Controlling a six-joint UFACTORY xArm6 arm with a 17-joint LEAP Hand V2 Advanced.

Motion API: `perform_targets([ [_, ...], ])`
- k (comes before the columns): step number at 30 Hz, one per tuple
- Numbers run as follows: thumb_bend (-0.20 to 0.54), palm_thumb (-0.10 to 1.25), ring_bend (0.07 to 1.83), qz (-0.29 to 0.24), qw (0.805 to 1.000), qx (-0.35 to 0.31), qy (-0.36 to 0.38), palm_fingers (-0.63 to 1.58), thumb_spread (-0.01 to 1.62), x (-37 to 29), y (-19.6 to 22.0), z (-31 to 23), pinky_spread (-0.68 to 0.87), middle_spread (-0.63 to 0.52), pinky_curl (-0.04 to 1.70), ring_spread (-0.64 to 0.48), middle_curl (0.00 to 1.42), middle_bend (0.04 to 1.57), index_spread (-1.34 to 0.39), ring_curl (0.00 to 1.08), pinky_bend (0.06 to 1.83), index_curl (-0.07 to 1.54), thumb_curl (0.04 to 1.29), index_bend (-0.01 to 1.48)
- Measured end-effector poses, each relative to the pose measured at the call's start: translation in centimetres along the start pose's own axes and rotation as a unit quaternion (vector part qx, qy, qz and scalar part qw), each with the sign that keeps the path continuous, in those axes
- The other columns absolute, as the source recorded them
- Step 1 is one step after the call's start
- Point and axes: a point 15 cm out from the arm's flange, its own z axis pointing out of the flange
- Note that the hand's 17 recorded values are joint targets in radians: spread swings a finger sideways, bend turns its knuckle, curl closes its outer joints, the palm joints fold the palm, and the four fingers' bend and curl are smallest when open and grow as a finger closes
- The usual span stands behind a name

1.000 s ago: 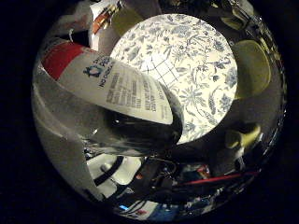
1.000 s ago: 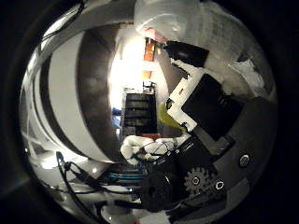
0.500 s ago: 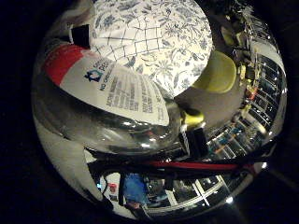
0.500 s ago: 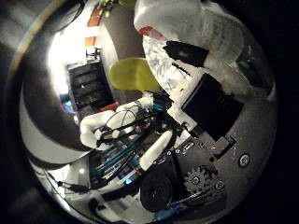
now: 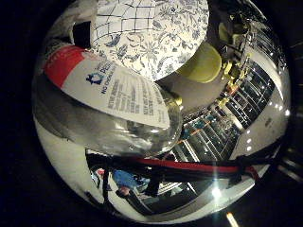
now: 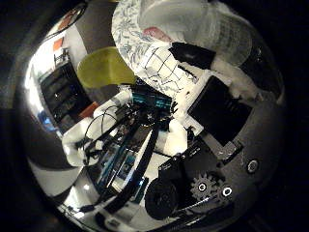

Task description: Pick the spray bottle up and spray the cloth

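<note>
A clear spray bottle [image 5: 109, 109] with a white label and a red band fills much of the little finger side view, close against the palm. In the thumb side view the bottle [image 6: 217, 29] lies under a black fingertip [image 6: 193, 54]. My right hand [image 6: 207, 121] is shut on it, with white and black fingers curled round its body. A white cloth with a black grid [image 5: 128, 16] lies on the round table with the blue floral covering [image 5: 175, 33], some way off from the palm. The spray head is not visible.
A yellow-green chair [image 5: 203, 64] stands beside the table, and another [image 6: 104, 70] shows in the thumb side view. Shelving racks [image 5: 222, 127] line the room behind. A white arm part [image 6: 79, 140] sits below the palm.
Both views have swung, so the hand has turned and moved with the bottle still held. The table and cloth now sit further towards the edge of the view, with more of the room showing.
</note>
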Motion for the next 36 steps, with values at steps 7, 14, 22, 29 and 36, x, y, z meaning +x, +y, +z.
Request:
perform_targets([
  [7,-0.009,1.06,1.43,0.005,0.999,-0.03,0.024,1.24,1.21,-0.9,-2.5,0.8,-0.22,-0.1,1.06,-0.15,0.55,1.3,-0.16,0.54,1.07,0.6,0.6,1.18],
  [14,-0.009,1.05,1.43,0.001,0.999,-0.044,0.029,1.24,1.22,-1.3,-3.6,1.3,-0.22,-0.1,1.07,-0.15,0.55,1.31,-0.16,0.54,1.06,0.6,0.6,1.18],
  [22,-0.008,1.06,1.42,-0.012,0.999,-0.031,0.023,1.24,1.22,-1.8,-3.3,0.8,-0.22,-0.09,1.08,-0.15,0.55,1.31,-0.17,0.54,1.06,0.6,0.59,1.18],
  [29,-0.007,1.08,1.43,-0.077,0.992,0.082,-0.05,1.24,1.2,-6.8,-3.7,-2.2,-0.23,-0.08,1.09,-0.14,0.54,1.31,-0.17,0.54,1.05,0.6,0.6,1.18],
  [36,-0.009,1.09,1.43,-0.185,0.916,0.239,-0.263,1.24,1.2,-15.4,-3.9,-9.8,-0.23,-0.08,1.1,-0.14,0.55,1.3,-0.17,0.54,1.04,0.6,0.61,1.18],
])
